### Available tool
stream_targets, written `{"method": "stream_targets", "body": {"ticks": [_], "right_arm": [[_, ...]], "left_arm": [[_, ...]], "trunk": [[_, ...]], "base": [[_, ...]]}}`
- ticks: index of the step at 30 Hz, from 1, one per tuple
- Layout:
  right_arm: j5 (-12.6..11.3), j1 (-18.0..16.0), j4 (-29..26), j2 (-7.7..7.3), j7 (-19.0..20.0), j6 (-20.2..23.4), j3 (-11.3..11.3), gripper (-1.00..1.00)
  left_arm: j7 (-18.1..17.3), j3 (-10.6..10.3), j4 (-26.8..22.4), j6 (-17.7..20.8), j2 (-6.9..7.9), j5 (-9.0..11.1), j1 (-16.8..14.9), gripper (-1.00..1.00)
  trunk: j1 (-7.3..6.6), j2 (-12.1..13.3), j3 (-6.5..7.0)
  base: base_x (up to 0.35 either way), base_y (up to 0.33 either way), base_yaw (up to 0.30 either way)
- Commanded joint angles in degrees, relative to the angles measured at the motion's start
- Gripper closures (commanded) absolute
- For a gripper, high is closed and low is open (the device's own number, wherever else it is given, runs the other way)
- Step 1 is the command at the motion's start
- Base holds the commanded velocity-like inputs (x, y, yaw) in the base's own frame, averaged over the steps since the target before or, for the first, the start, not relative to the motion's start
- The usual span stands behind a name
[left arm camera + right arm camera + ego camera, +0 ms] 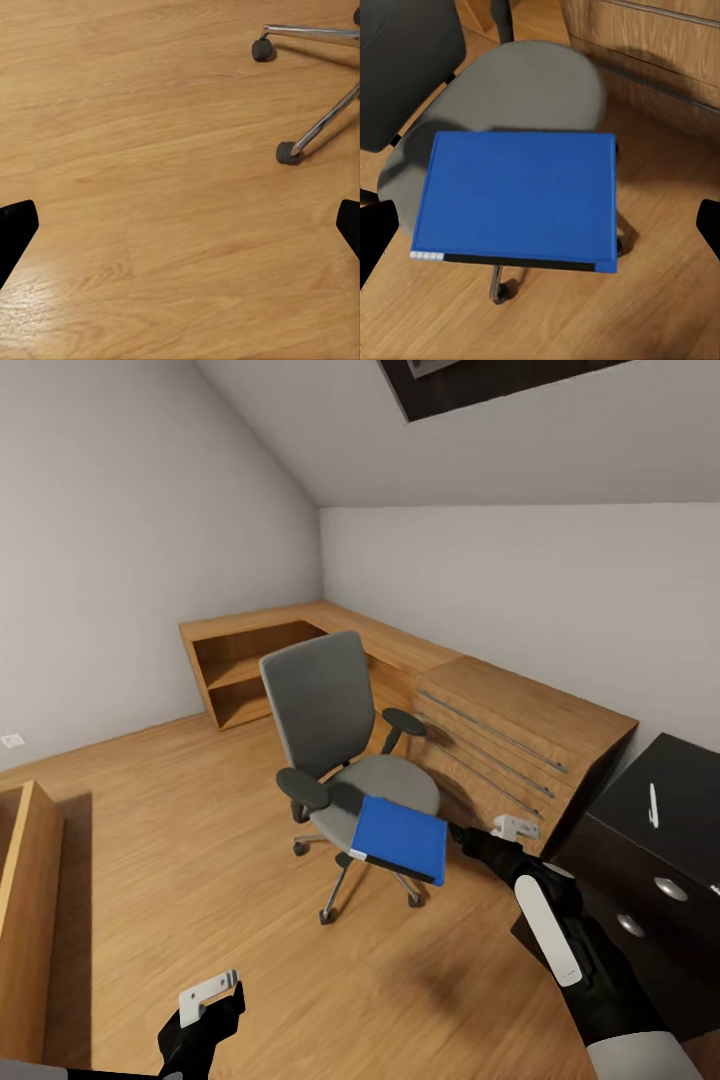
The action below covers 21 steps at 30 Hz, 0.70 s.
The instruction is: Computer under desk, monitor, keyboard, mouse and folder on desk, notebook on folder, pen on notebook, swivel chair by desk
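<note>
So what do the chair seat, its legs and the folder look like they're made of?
Seat: matte grey, probably fabric, with no shine. Legs: bright silver bars with highlights, likely polished metal, on dark castors. Folder: smooth, uniform bright blue, perhaps plastic or coated card; the render leaves that open.

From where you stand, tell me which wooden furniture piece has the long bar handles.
The light-wood dresser just behind the swivel chair, beside the black desk. The open shelf unit in the corner has no handles; the desk drawers have round knobs.
</note>
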Motion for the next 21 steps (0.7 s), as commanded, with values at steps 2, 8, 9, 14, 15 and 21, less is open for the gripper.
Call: {"method": "stream_targets", "body": {"ticks": [2, 8, 9, 14, 15, 21], "right_arm": [[-1.6, 0.0, -0.1, -0.06, -0.6, 0.1, 0.1, -1.00], [-5.3, 0.0, 2.4, -0.16, 2.0, 0.0, -0.1, -1.00], [-6.7, 0.0, 3.4, -0.24, 4.0, 0.0, -0.4, -1.00], [-8.2, 0.0, 6.2, -0.38, 8.5, 0.0, -3.5, -1.00], [-8.3, 0.0, 6.4, -0.38, 9.3, 0.0, -4.3, -1.00], [-8.7, 0.0, 8.7, -0.42, 13.3, 0.0, -10.5, -1.00]], "left_arm": [[0.2, -0.2, -0.1, -0.7, 0.01, 0.0, -0.1, -1.00], [0.3, -0.2, -0.9, -2.3, 0.26, -0.1, -0.1, -1.00], [0.3, -0.2, -1.0, -2.4, 0.31, -0.1, -0.1, -1.00], [0.3, -0.1, -1.5, -2.4, 0.42, -0.2, -0.1, -1.00], [0.3, 0.0, -1.8, -2.4, 0.48, -0.2, -0.1, -1.00], [0.3, 0.1, -6.0, -2.4, 2.12, -0.3, -0.1, -1.00]], "trunk": [[0.44, -0.9, -0.42], [1.76, -3.3, -1.50], [1.98, -3.7, -1.68], [3.08, -5.7, -2.57], [3.30, -6.1, -2.75], [4.62, -8.5, -3.83]], "base": [[0.000, 0.000, -0.005], [0.000, 0.000, 0.000], [0.000, 0.000, 0.000], [0.000, 0.000, 0.000], [0.000, 0.000, 0.000], [0.000, 0.000, 0.000]]}}
